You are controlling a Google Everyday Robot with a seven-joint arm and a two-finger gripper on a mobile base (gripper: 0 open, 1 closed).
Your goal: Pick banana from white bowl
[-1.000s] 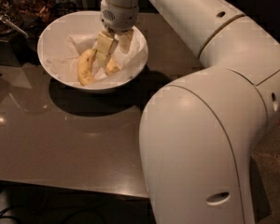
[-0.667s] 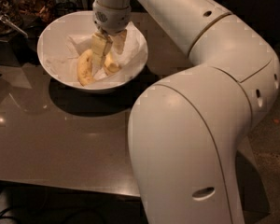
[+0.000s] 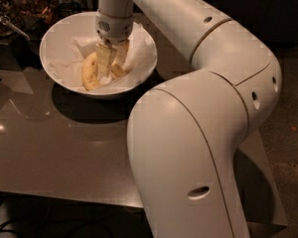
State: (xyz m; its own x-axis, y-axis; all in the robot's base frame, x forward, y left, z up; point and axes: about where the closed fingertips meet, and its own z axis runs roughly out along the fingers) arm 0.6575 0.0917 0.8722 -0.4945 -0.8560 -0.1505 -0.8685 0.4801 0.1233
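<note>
The white bowl [image 3: 54, 43] stands at the back left of the table, lined with crumpled white paper [image 3: 141, 48]. My gripper [image 3: 112, 68] points straight down into it, its two pale fingers [image 3: 104, 58] apart. A short yellow stretch of a banana [image 3: 120, 72] shows low between the fingers. I take it for the slim banana, and most of it is hidden behind the fingers. A plumper, brighter yellow banana [image 3: 89, 72] lies just left of the left finger.
The brown table [image 3: 64, 148] has its front edge near the bottom of the view. My large white arm [image 3: 188, 133] fills the right half and hides the table there. Dark clutter [image 3: 20, 9] stands behind the bowl at the back left.
My arm has swung left and the gripper has shifted a little left over the bowl, staying down among the bananas. The bananas have not visibly moved.
</note>
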